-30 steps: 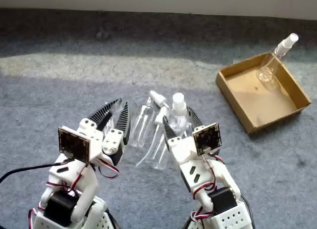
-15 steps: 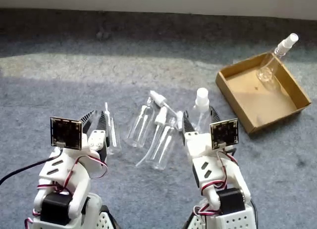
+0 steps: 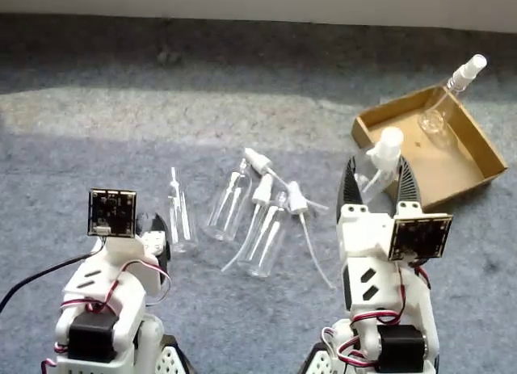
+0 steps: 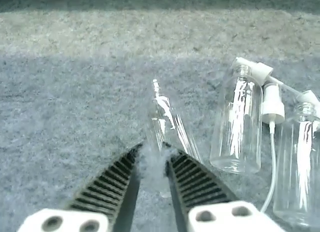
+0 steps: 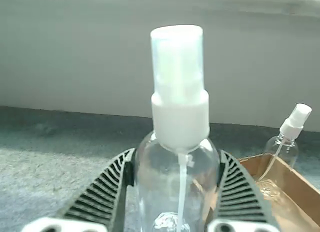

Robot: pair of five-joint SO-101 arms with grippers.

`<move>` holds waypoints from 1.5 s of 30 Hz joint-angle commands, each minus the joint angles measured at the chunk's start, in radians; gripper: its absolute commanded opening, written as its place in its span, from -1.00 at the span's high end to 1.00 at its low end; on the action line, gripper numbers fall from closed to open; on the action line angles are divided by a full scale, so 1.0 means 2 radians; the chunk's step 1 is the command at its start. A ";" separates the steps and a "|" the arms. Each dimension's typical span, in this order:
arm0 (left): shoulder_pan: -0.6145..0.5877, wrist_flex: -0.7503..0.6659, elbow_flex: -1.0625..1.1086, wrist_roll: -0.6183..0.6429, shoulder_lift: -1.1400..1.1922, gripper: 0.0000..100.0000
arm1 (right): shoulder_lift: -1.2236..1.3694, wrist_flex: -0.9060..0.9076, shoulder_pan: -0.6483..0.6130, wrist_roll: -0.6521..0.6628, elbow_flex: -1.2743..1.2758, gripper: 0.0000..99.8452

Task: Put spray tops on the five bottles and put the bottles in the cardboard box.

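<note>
R gripper [image 3: 376, 165]: fingers clamped on upright capped bottle [image 5: 177, 142], just at 8 o'clock of cardboard box [image 3: 428, 164]. 2nd capped bottle [image 3: 443, 111] leans in box's 1 o'clock corner. L gripper [image 4: 152, 150]: fingers shut, empty, beside uncapped bottle [image 4: 167, 124], which lies on grey surface [image 3: 97, 140]. 2 more bottles [image 3: 230, 204] + loose spray tops [image 3: 295, 198] at its 3 o'clock.

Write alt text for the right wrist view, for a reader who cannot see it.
The right gripper clasps, between black ribbed fingers, an upright clear plastic bottle with a white spray top. Behind it, a second capped clear bottle leans in a brown cardboard box on grey carpet, before a pale wall.
</note>
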 commanded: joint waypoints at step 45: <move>-0.003 0.003 0.107 0.002 -0.002 0.99 | 0.836 -0.642 0.145 0.010 -0.217 0.71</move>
